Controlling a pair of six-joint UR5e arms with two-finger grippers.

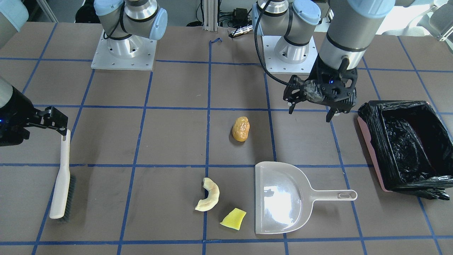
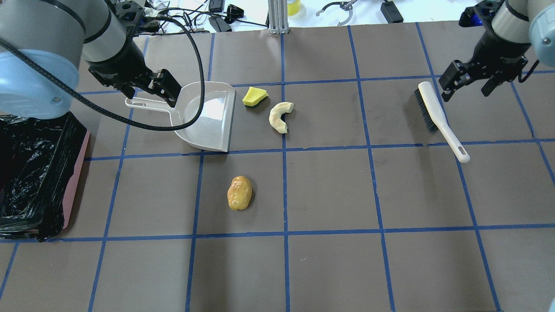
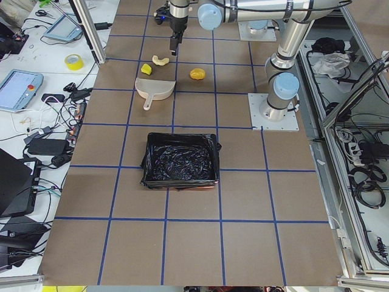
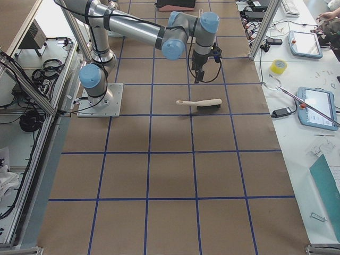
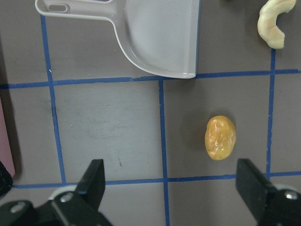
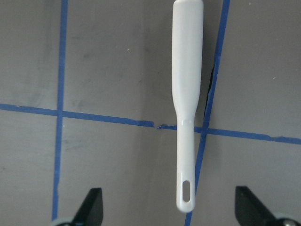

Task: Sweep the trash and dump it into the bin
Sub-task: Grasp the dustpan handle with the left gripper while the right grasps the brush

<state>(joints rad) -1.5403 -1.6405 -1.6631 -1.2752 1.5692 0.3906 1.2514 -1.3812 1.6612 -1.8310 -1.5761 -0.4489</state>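
The golden-brown potato-like lump point(image 1: 241, 129) lies mid-table. The pale crescent slice point(image 1: 209, 194) and the yellow spongy wedge point(image 1: 233, 219) lie beside the mouth of the beige dustpan point(image 1: 279, 198). The pinkish bin point(image 1: 370, 148) with its black bag stands at the robot's left table end. My left gripper point(image 2: 149, 93) is open and empty, raised over bare table between the lump and the bin; its wrist view shows the lump point(image 5: 220, 138) and the dustpan point(image 5: 160, 37) below. My right gripper point(image 2: 466, 89) is open and empty above the white brush point(image 2: 438, 117), whose handle point(image 6: 188, 94) lies between the fingers' lines.
The brush lies flat on the robot's right side, bristles toward the middle. Both arm bases point(image 1: 124, 49) stand at the robot's table edge. Blue tape lines grid the brown table point(image 2: 329, 186). Cables and tools lie beyond the far edge point(image 2: 217, 17).
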